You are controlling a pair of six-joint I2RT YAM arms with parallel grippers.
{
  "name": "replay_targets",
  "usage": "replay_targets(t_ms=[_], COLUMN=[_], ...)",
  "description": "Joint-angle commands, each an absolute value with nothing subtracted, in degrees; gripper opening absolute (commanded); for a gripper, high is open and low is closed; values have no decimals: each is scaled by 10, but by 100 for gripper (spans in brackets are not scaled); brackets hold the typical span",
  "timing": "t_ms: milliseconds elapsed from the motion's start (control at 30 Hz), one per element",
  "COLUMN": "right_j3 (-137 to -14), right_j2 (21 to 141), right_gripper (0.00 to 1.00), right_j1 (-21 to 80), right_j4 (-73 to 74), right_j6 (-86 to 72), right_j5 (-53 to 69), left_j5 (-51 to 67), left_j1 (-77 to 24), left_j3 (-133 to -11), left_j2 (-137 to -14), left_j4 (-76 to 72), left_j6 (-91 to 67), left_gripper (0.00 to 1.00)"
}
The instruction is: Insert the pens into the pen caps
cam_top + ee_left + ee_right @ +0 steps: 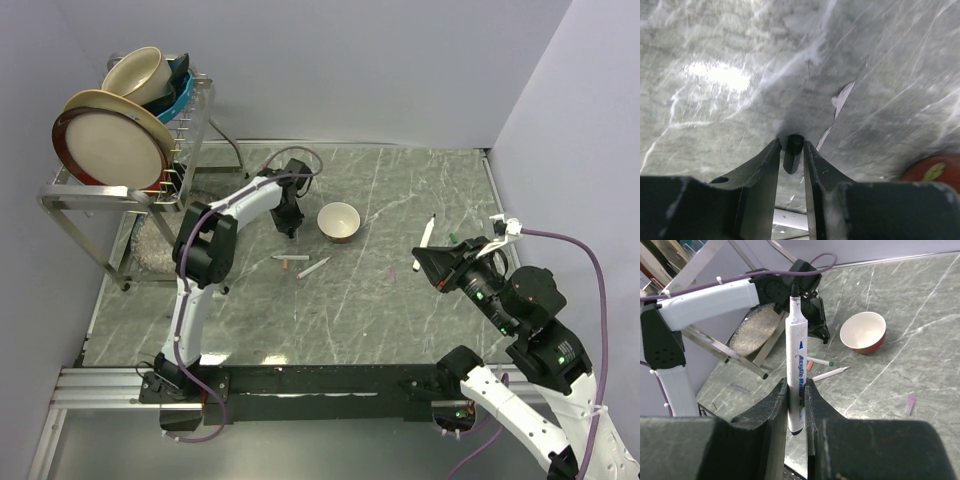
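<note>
**A:** From above, the left gripper (pixel 290 226) hangs low over the bench (pixel 400 320), just beside the bowl (pixel 339 221). And the other side?

**B:** The right gripper (pixel 418 262) is well off to the right. It's clenched on a pen (pixel 426 238) that sticks out past its fingertips. A loose pen (pixel 292 259) and a second pen (pixel 314 267) lie on the bench near the bowl, closer to the left arm.

**A:** On the left wrist view, a black cap (pixel 793 154) sits between the jaws at their very tips, with the fingers not yet closed on its sides. I don't call that a grip yet. I can't tell which end of the cap is the open one.

**B:** On the right wrist view, the jaws are tight on the tail end of the barrel. The black tip stands clear above the fingers. The left arm, the bowl and the two loose pens show beyond it. There's a small pinkish piece (pixel 910 404) on the bench at the right, too small to name.

**A:** So which step is this?

**B:** My read is that only the pen of the black pair is in hand, with the left gripper about to close on the cap, and the joining hasn't begun. Cap and tip are well apart.

**A:** Once the cap is gripped, the grippers need to meet over the middle of the bench. The cap's mouth has to line up on the pen's axis before a straight push. If it goes in off-axis, I'd expect the tip to skid on the rim or the pen to slip in the jaws.
</note>
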State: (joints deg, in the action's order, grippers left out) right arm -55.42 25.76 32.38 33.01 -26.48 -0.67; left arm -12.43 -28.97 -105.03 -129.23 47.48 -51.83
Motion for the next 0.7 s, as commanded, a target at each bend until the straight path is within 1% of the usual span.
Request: replay_targets(t_ms=[0,100,233,367,467,500,533,567,600,667], right_j3=[-581,-582,-582,-588,-588,-589,-589,-589,-590,-591], right_j2=[247,245,245,248,247,247,247,248,248,248], right_gripper=[0,0,0,0,0,0,0,0,0,0], right_j1=[325,326,325,326,325,326,325,326,325,326], right_j4=[328,328,325,330,331,330,332,334,336,337], right_j6=[-263,-265,-267,-265,-266,-267,-267,-269,-271,-275], right_j5=[-13,-11,-8,-8,-8,-8,-7,-5,-4,-3], left_j5=[-180,-185,-180,-171,-162,-160,-158,-156,-156,-154], left_j1=[-305,-307,-310,-317,-319,-319,-319,-319,-320,-319], left_j3=[-1068,-1054,-1049,-1052,-1050,-1047,-1045,-1043,-1044,-1044], left_j2=[-1311,-1308,-1308,-1315,-1321,-1320,-1319,-1316,-1308,-1293], left_j4=[534,533,523,521,519,517,516,515,516,514], left_j6=[-484,-479,-468,-462,-464,-464,-464,-464,-466,-465], left_gripper=[31,29,30,27,18,13,10,3,1,1])
